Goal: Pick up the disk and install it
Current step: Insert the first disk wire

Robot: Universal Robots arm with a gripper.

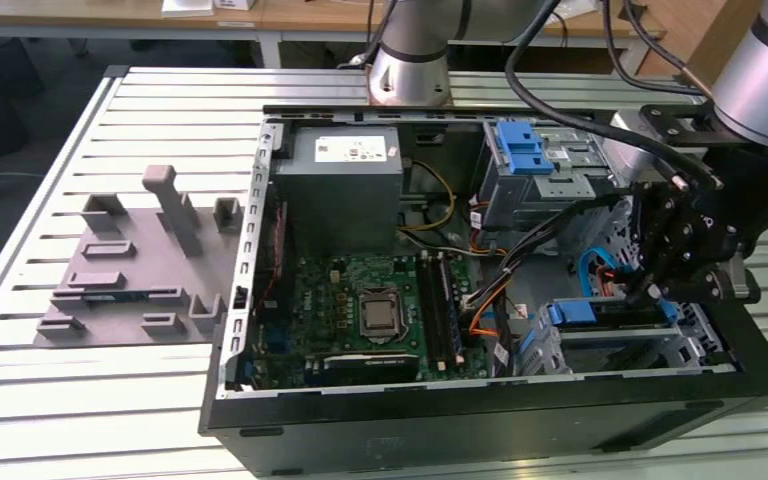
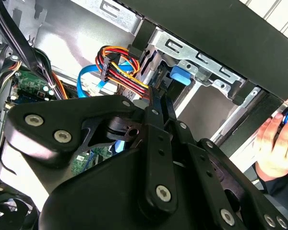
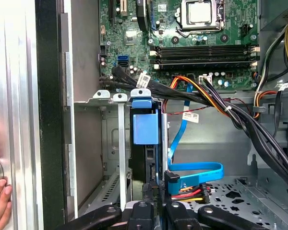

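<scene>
The disk (image 3: 145, 128) stands on edge inside the metal drive cage (image 3: 102, 97) at the near right corner of the open computer case (image 1: 491, 425). Its blue plastic frame (image 1: 604, 313) shows at the top of the cage in the exterior view. My gripper (image 1: 647, 295) reaches down into the case from the exterior view's right, right at that cage. In the first wrist view the gripper (image 3: 153, 190) is shut on the disk's thin edge, a finger on each side. In the second wrist view the fingers (image 2: 157, 103) run toward the blue tab (image 2: 180, 75) in the cage.
Red-yellow power wires and a blue data cable (image 3: 197, 169) lie beside the cage. A motherboard (image 1: 371, 310), a grey metal box (image 1: 344, 190) and a cage with a blue latch (image 1: 531, 160) are in the case. A person's hand (image 2: 278, 139) rests outside. A grey fixture plate (image 1: 131, 270) lies on the table.
</scene>
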